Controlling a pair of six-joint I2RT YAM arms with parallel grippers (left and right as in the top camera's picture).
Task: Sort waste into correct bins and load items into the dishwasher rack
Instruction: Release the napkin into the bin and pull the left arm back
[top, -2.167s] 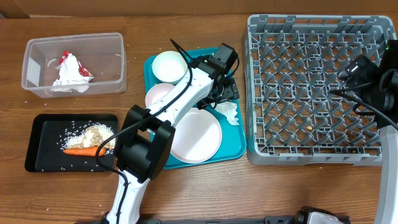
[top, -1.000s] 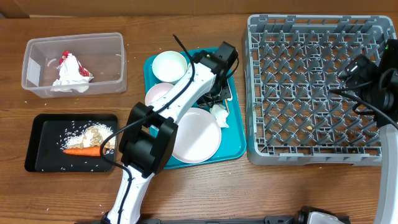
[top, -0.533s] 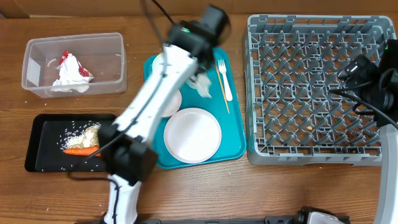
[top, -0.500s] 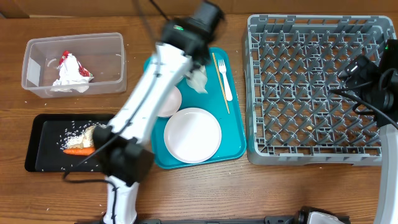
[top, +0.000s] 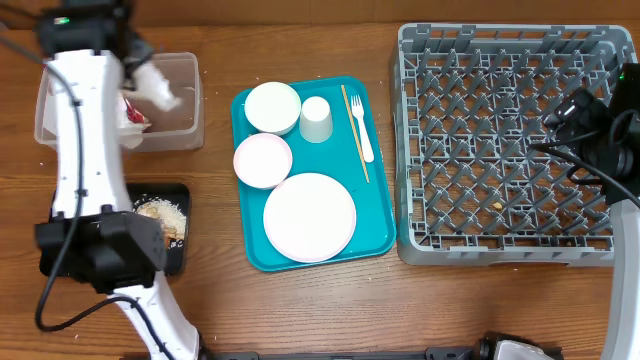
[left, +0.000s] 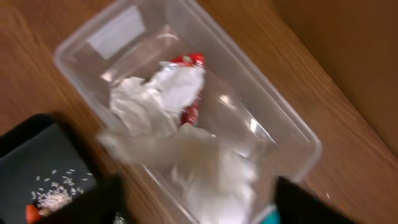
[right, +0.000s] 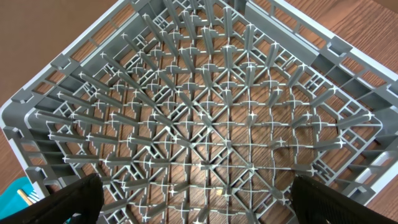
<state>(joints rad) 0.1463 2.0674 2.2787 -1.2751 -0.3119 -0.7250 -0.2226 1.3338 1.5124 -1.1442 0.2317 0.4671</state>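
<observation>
My left gripper (top: 143, 68) is over the clear tub (top: 185, 125), its fingers wide apart (left: 199, 202). A blurred white napkin (left: 214, 171) hangs just below them, above the tub (left: 283, 127). An earlier napkin (left: 146, 102) and the red wrapper (left: 194, 60) lie in the tub. The black tray (top: 178, 192) holds crumbs (top: 165, 212); a bit of carrot (left: 30, 213) shows in the left wrist view. Two bowls (top: 273, 106) (top: 263, 160), the cup (top: 316, 120), the plate (top: 310, 216) and the fork (top: 357, 125) lie on the teal tray (top: 380, 235). My right gripper (top: 562, 125) is open over the empty rack (top: 500, 140).
My left arm (top: 85, 170) stretches across the black tray and hides most of it. The rack (right: 205, 118) fills the right wrist view, with a small crumb under its grid. The table's far edge runs just behind the tub.
My left arm swung from the teal tray up and left to the clear tub with the napkin. The cup and both bowls now show. The right arm has not moved.
</observation>
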